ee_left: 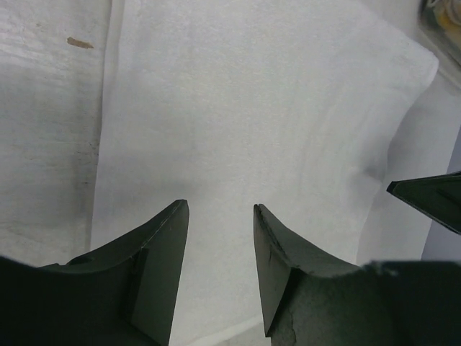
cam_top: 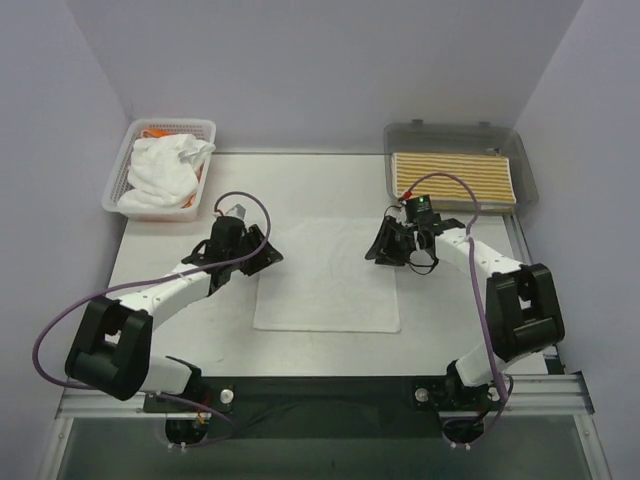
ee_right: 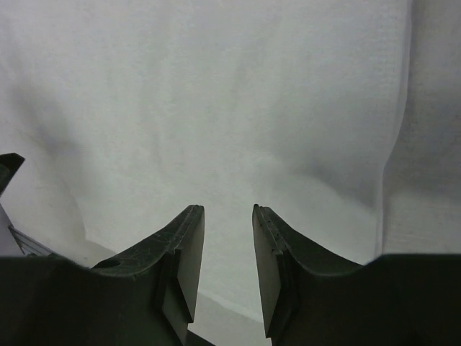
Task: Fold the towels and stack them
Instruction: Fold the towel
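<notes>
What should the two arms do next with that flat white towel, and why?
Probably lower both pairs of fingers and pinch the white towel at its side edges, ready to fold it over. It lies spread flat and unfolded on the table. The left fingers and right fingers hover open over opposite edges, near its far end, and hold nothing.

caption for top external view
Open left gripper and right gripper flank a flat white towel; striped towel in tray, others in basket

High view behind the arms [cam_top: 190, 285] looking down, wrist views close over one shared towel [cam_top: 327, 285], facing each other
</notes>
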`<action>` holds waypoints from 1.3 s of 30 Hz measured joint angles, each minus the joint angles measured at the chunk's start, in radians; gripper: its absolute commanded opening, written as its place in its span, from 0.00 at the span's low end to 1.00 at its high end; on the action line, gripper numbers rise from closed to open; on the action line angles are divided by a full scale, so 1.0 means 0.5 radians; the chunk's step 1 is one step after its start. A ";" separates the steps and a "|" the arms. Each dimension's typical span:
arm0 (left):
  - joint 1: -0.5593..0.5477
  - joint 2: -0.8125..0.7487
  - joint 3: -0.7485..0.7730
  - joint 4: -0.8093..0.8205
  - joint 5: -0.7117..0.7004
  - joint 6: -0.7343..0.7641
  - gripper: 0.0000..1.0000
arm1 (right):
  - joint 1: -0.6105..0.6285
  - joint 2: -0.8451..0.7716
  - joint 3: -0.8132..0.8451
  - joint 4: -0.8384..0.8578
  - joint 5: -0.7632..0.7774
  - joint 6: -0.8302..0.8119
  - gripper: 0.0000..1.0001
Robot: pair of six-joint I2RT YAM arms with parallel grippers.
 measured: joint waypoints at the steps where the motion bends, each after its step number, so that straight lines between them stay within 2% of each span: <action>1: -0.001 0.043 -0.001 0.011 -0.001 -0.002 0.52 | 0.003 0.048 -0.027 0.014 -0.002 0.001 0.34; 4: -0.005 0.081 -0.059 0.079 -0.018 -0.029 0.52 | 0.011 0.121 -0.143 0.043 -0.004 0.000 0.34; 7: -0.018 0.005 -0.245 0.151 -0.060 -0.099 0.52 | 0.014 0.127 -0.262 0.058 -0.008 0.001 0.34; 15: -0.131 -0.493 -0.826 0.215 -0.143 -0.394 0.52 | 0.047 0.016 -0.484 0.185 -0.080 0.071 0.34; 21: -0.196 -1.086 -1.039 -0.107 -0.205 -0.595 0.52 | 0.066 -0.113 -0.613 0.184 -0.117 0.108 0.34; 25: -0.200 -1.451 -1.041 -0.389 -0.289 -0.639 0.52 | 0.085 -0.201 -0.621 0.114 -0.132 0.121 0.35; 27: -0.200 -1.513 -0.990 -0.446 -0.349 -0.607 0.52 | 0.089 -0.260 -0.585 0.089 -0.139 0.130 0.36; 30: -0.200 -1.379 -0.826 -0.390 -0.417 -0.488 0.52 | 0.090 -0.302 -0.444 0.117 -0.140 0.149 0.41; 32: -0.197 -1.154 -0.685 -0.216 -0.430 -0.387 0.52 | 0.089 -0.291 -0.327 0.227 -0.137 0.178 0.45; 36: -0.150 -0.529 -0.385 0.276 -0.371 -0.236 0.51 | 0.089 -0.130 -0.107 0.621 -0.136 0.269 0.48; 39: -0.066 0.005 -0.127 0.572 -0.271 -0.154 0.50 | 0.089 0.139 0.021 0.936 -0.132 0.349 0.48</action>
